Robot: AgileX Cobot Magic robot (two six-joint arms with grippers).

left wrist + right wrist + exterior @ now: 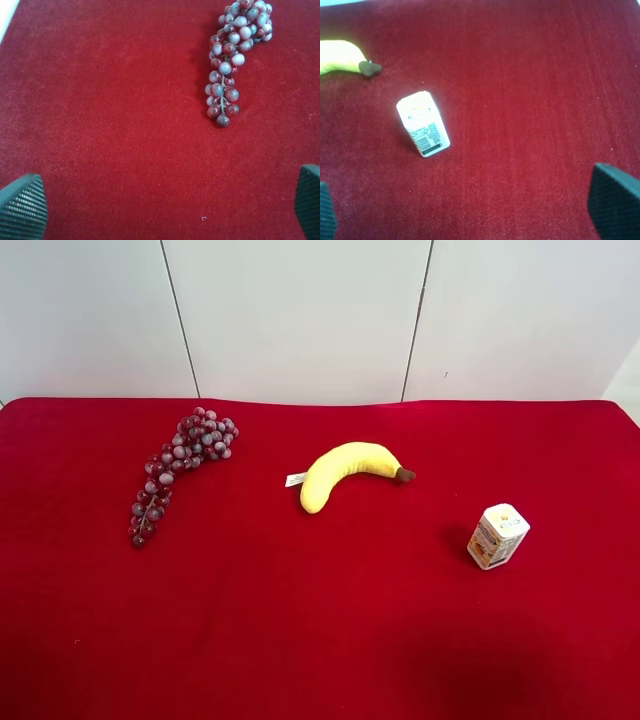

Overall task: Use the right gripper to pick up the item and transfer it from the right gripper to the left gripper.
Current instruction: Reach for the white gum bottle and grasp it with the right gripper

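The small white juice carton (pixel 497 536) with orange fruit pictures stands on the red cloth at the exterior high view's right. In the right wrist view the carton (pixel 423 123) shows its white top and a barcode side. My right gripper (pixel 470 212) is open, its fingertips (pixel 615 200) wide apart at the frame edges, well away from the carton and holding nothing. My left gripper (pixel 165 200) is open and empty over bare cloth, apart from the grape bunch (pixel 232 60). Neither arm shows in the exterior high view.
A yellow plush banana (pixel 345 472) lies mid-table; its dark tip (pixel 369 68) shows in the right wrist view near the carton. A purple grape bunch (pixel 175 468) lies at the exterior high view's left. White wall panels (pixel 300 320) stand behind the red table (pixel 320 640).
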